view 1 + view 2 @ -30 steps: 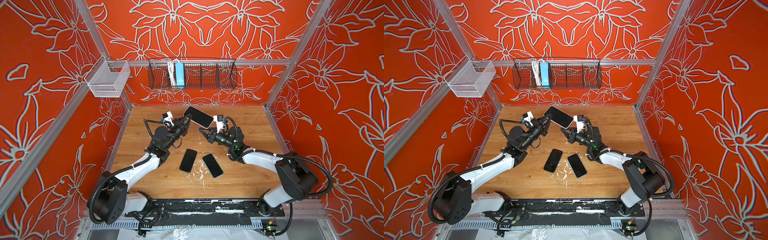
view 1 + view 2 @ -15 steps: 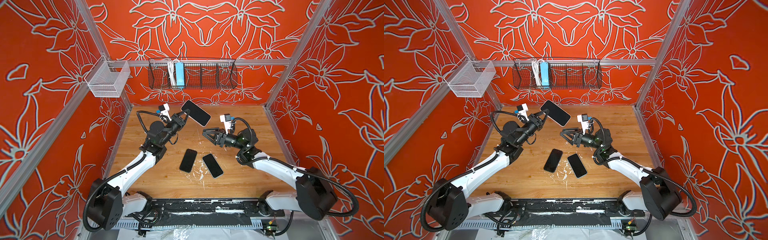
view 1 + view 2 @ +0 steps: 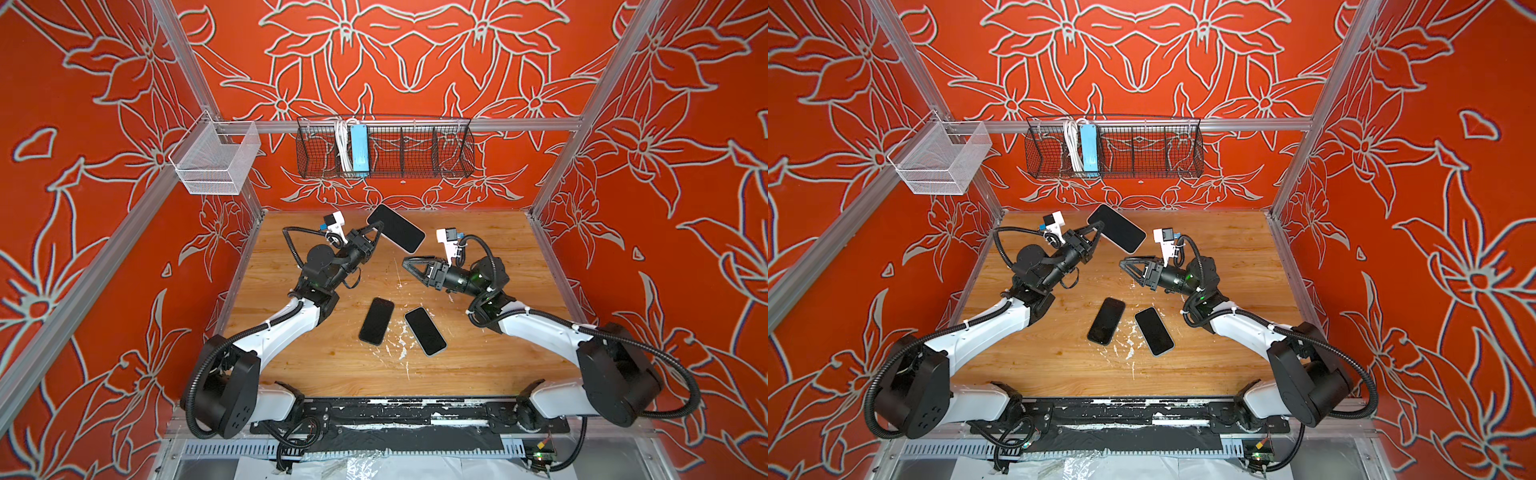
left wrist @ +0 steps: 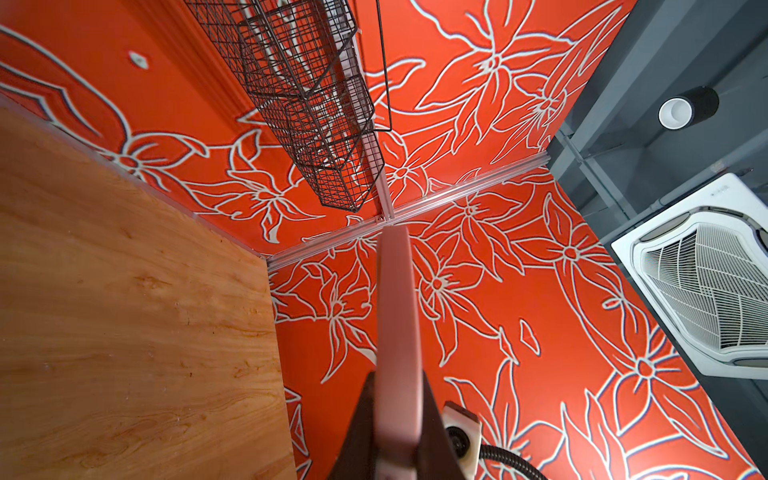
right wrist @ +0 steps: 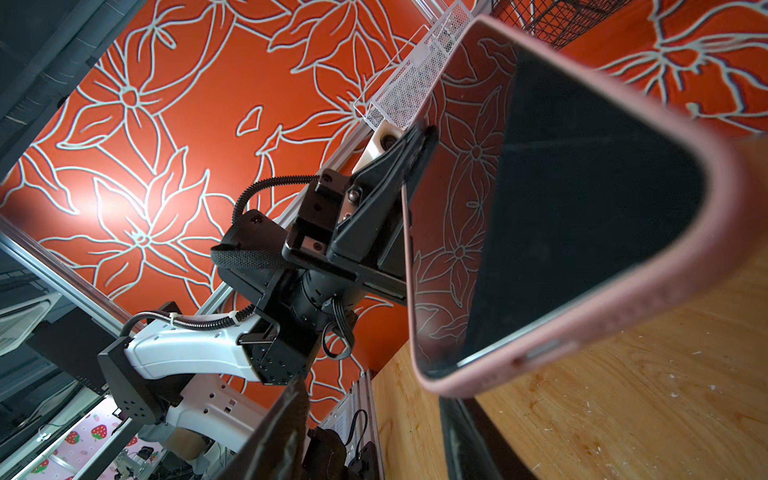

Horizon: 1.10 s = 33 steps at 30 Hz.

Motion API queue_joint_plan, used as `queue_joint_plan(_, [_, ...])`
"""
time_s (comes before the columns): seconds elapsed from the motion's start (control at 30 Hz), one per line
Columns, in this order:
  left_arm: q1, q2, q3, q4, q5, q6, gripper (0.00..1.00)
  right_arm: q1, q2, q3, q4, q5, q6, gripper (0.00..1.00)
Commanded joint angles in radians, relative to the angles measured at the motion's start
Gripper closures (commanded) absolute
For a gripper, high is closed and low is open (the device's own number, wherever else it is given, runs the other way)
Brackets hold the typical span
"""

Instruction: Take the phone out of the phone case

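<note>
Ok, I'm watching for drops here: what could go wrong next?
The left end effector pinches the cased phone near one end only, aloft; a tug from the open right end effector might twist it loose. A drop could hit the table or the two phones lying there.

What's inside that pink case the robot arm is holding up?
A phone with a dark screen fills the pink case. The phone's back and the case's inner lining are covered.

Aloft: phone (image 3: pixel 397 228) clamped in left pincer (image 3: pixel 376 230) — right pincer (image 3: pixel 405 266) agape, apart — two loose phones (image 3: pixel 376 321) on table (image 3: pixel 498 249).
</note>
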<state>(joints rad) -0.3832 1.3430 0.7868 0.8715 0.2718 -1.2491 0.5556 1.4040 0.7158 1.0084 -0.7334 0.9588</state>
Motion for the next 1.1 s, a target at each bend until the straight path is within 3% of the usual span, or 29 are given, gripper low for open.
queue_joint_plan(0.0, [0.003,-0.025,0.006,0.109,0.007,-0.016,1.0,0.0,0.014,0.036,0.086,0.034,0.041,0.51])
queue_joint_plan(0.6, [0.003,-0.044,-0.012,0.106,-0.002,-0.025,1.0,0.0,0.076,0.059,0.16,0.067,0.097,0.79])
queue_joint_plan(1.07, [0.003,-0.03,-0.017,0.114,-0.01,-0.073,1.0,0.001,0.075,0.049,0.16,0.083,0.081,0.91])
